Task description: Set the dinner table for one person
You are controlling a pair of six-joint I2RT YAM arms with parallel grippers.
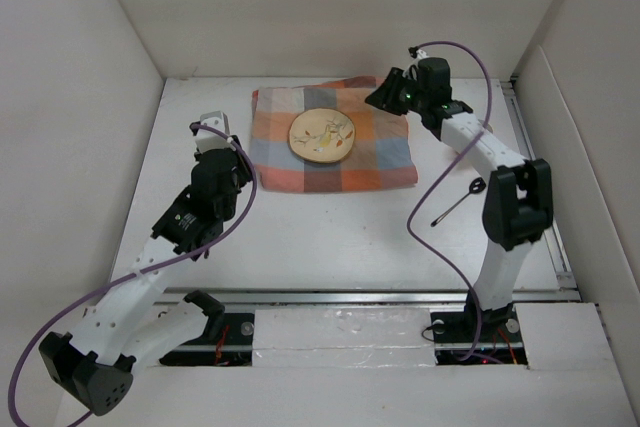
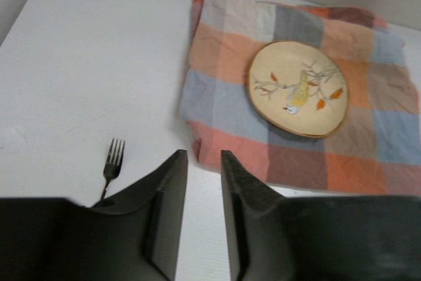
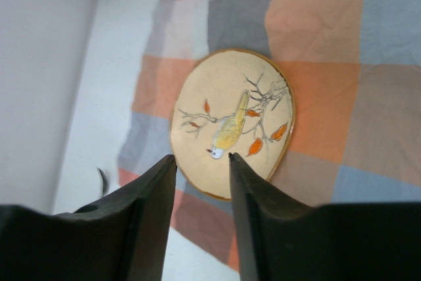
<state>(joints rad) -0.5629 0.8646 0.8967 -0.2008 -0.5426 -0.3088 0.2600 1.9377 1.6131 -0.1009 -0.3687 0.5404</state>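
The white dinner table (image 1: 330, 237) carries an orange-blue-grey checked cloth (image 1: 335, 137) at the back middle. A round cream plate (image 1: 322, 135) with a yellow bird painted on it lies on the cloth. It also shows in the left wrist view (image 2: 297, 87) and the right wrist view (image 3: 230, 120). A dark fork (image 2: 113, 162) lies on the bare table left of the cloth. My left gripper (image 1: 225, 152) is open and empty, raised over the table (image 2: 204, 156), short of the cloth's near left corner. My right gripper (image 1: 385, 92) is open and empty, raised over the cloth's far right part (image 3: 202, 158).
A thin dark utensil (image 1: 458, 203) with a ring end lies on the table at the right, beside the right arm. White walls enclose the table on the left, back and right. A metal rail (image 1: 350, 297) runs along the near edge.
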